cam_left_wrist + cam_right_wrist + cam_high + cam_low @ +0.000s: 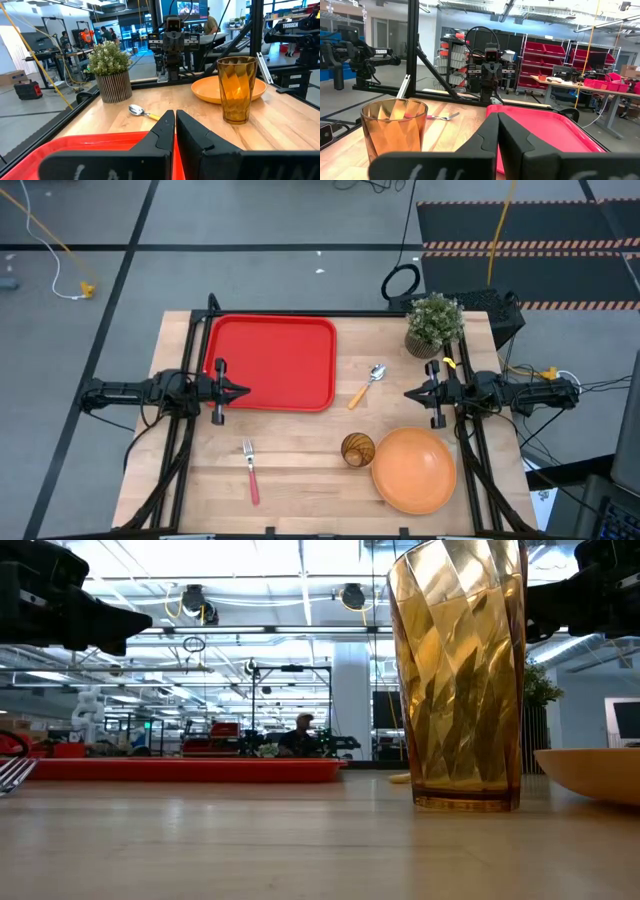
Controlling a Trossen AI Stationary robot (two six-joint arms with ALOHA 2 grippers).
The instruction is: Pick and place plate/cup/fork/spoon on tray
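From above, the tray (272, 363) sits bare; plate (414, 470), cup (357, 450), fork (250, 470) and spoon (367, 384) wait on the worktop (300, 470), nothing loaded yet. Wrist views: left gripper (175, 120) and right gripper (497, 122) both closed, empty, seemingly parked.

Two black jointed arms (130, 393) with tapering pincers.

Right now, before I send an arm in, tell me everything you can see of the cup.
The cup is a small translucent amber tumbler with a faceted diamond pattern, seemingly plastic. It stands upright and looks empty, directly on the wooden table, close beside the orange plate; contact between them cannot be judged. No gripper touches it.
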